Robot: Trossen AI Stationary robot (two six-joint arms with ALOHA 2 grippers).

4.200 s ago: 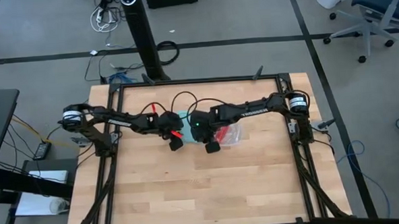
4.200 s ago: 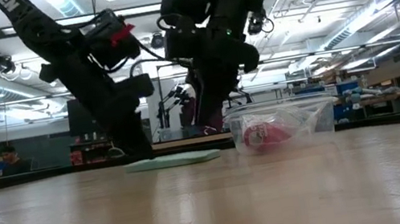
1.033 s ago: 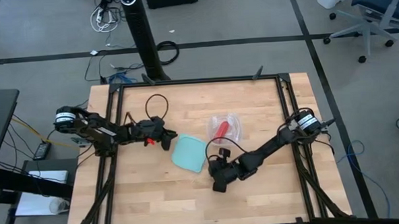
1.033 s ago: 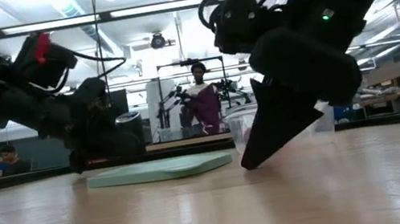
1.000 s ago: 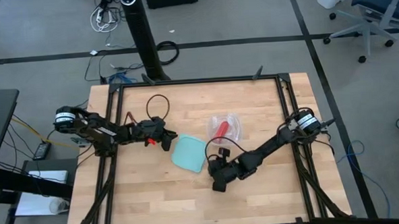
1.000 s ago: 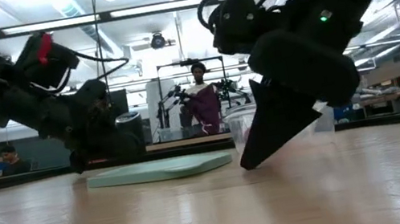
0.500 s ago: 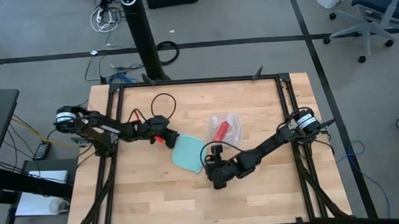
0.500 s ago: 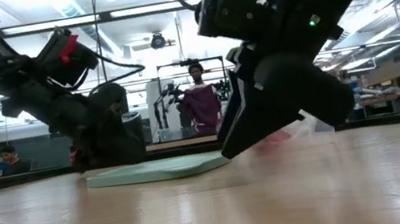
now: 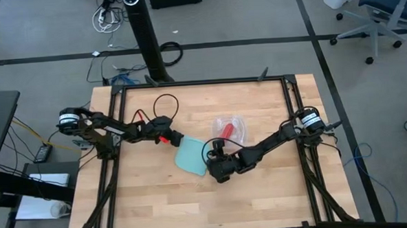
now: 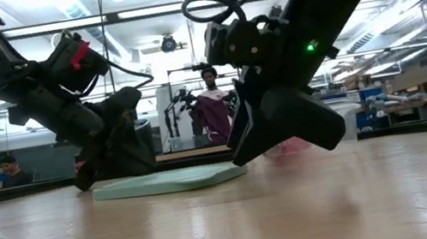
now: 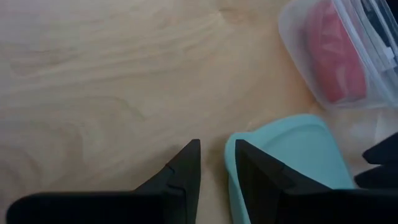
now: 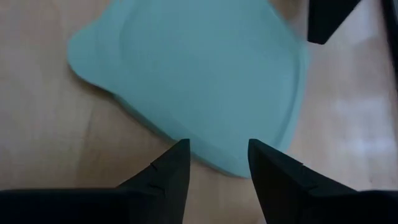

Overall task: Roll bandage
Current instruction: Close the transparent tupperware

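Note:
The red bandage (image 9: 225,130) lies as a small roll inside a clear plastic container (image 11: 298,37) at the table's middle right. It also shows in the left wrist view (image 11: 333,56). A light-blue square lid (image 9: 191,156) lies flat on the table. My left gripper (image 9: 175,138) is low at the lid's far left corner, fingers a little apart (image 11: 214,144), one of them over the lid's edge. My right gripper (image 9: 211,167) is open (image 12: 217,146) just above the table at the lid's near right edge (image 12: 217,165). My left gripper comes in low from the table's left, slanting down, with the lid's corner edge (image 11: 229,146) in the gap between its fingers. I cannot tell whether a finger touches the lid. The lid lies flat on the table.
The dark frame (image 9: 202,83) runs around the tabletop. There is bare wood (image 9: 194,204) along the table's near half. In the low view a person (image 10: 213,106) stands in the room behind the table.
My right gripper has come down and gone toward the table's near edge, up to the lid's near right edge, turning as it went. My left gripper has gone a little toward the lid's far left corner. The lid has moved toward the table's near edge, and the container has stayed put.

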